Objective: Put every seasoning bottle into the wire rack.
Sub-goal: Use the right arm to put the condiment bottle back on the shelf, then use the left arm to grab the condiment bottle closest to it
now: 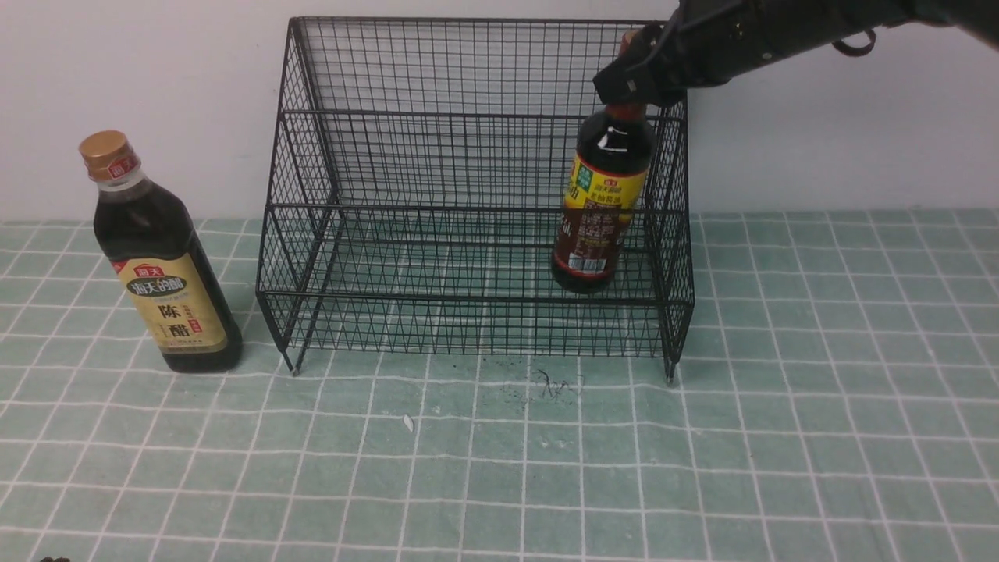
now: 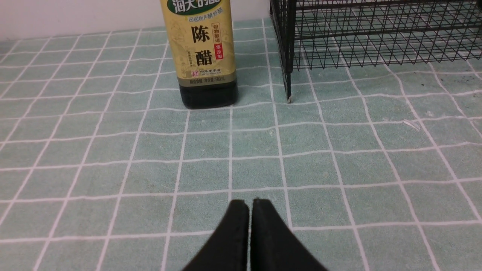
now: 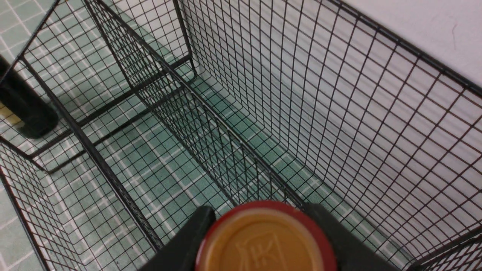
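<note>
The black wire rack (image 1: 476,117) stands at the back middle of the table. The slim bottle with the yellow label (image 1: 599,211) stands slightly tilted on the rack's lower front tier at the right end. My right gripper (image 1: 634,82) is shut on its neck; its reddish cap (image 3: 263,237) sits between the fingers (image 3: 188,241). The broad bottle with the gold cap and tan label (image 1: 160,265) stands upright on the cloth left of the rack, also in the left wrist view (image 2: 203,52). My left gripper (image 2: 250,203) is shut and empty, low over the cloth, short of that bottle.
A green checked cloth (image 1: 702,453) covers the table. A white wall runs behind the rack. Dark specks (image 1: 554,384) and a small white scrap (image 1: 407,422) lie on the cloth in front of the rack. The rack's front left leg (image 2: 288,90) stands beside the broad bottle.
</note>
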### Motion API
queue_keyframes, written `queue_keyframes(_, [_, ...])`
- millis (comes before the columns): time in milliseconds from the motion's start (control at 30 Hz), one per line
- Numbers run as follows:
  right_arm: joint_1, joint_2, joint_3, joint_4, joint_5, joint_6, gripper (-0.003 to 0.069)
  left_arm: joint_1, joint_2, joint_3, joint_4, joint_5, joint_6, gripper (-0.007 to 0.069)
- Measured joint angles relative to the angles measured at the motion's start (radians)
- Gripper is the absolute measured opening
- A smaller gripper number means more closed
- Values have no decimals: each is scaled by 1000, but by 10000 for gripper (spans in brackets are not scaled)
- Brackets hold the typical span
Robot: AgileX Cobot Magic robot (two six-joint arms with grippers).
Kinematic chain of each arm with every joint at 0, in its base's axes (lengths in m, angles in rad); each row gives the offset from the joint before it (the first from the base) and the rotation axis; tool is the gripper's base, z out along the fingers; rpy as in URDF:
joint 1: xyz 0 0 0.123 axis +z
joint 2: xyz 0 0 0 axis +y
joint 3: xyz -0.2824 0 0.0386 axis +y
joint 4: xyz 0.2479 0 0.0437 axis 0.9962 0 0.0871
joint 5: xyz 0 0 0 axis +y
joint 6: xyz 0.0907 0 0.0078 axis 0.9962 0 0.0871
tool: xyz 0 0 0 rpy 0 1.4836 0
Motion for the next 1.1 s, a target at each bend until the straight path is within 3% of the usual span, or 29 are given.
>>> queue_keyframes(133, [0,-20,-3,15,23,3,407,0,0,0,0,0,0,-6])
queue_keyframes(233, [0,-56,-3,16,27,4,447,0,0,0,0,0,0,-6])
queue_keyframes(400, [0,-144,-3,1,29,11,458,0,0,0,0,0,0,-6])
queue_keyframes(533, [0,-256,-3,-104,55,94,434,0,0,0,0,0,0,-6])
queue_keyframes(633, [0,-404,-4,-284,153,305,303,0,0,0,0,0,0,-6])
queue_keyframes(667, [0,-420,-4,-295,160,332,303,0,0,0,0,0,0,-6])
queue_keyframes(700, [0,-477,-7,-387,223,427,227,0,0,0,0,0,0,-6])
queue_keyframes(733, [0,-486,-7,-399,232,440,208,0,0,0,0,0,0,-6])
queue_keyframes(767, [0,-558,-10,-504,300,568,132,0,0,0,0,0,0,-6])
queue_keyframes(800, [0,-566,-10,-515,305,568,113,0,0,0,0,0,0,-6])
queue_keyframes(867, [0,-673,9,-640,331,707,26,0,0,0,0,0,0,-6])
queue_keyframes(1100, [0,-992,275,-716,337,842,-12,0,0,0,0,0,0,-6])
